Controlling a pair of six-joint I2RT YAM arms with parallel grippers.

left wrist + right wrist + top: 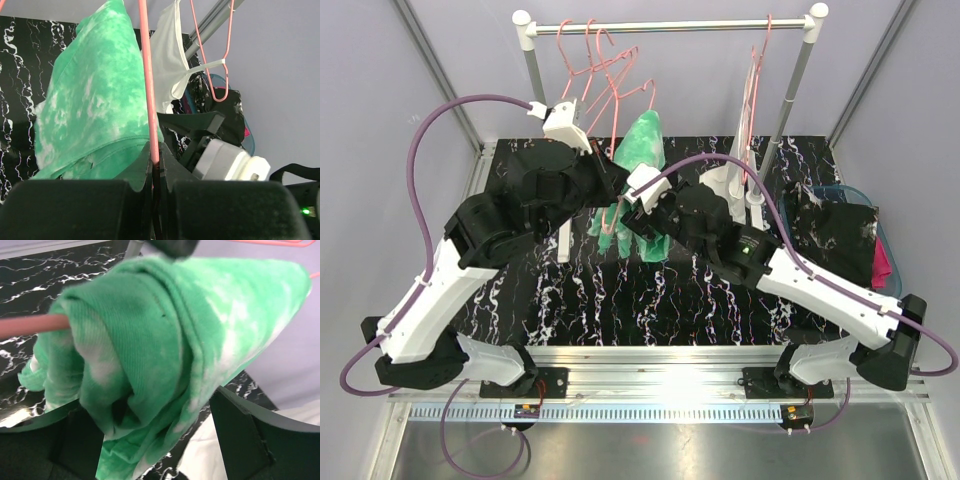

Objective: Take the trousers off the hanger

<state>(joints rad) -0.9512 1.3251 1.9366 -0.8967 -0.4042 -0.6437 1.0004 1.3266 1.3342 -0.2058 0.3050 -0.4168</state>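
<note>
The green-and-white tie-dye trousers (pixel 642 165) hang folded over a pink hanger (pixel 610 225) held off the rail, above the black marbled table. My left gripper (pixel 612 188) is shut on that hanger's pink rod (pixel 150 100) just beside the cloth (pixel 95 110). My right gripper (pixel 638 215) is open, its jaws wide apart on either side of the lower fold of the trousers (pixel 165 350); the rod (pixel 30 325) enters the cloth from the left. The black marbled trousers (pixel 835 235) and the magenta trousers (pixel 883 262) lie in a bin at the right.
A white rail (pixel 670 27) on two posts crosses the back, with several empty pink hangers (pixel 595 70) on it. A white garment (pixel 738 180) hangs at the right end on another pink hanger (pixel 215 50). The blue bin (pixel 865 193) stands at the table's right edge.
</note>
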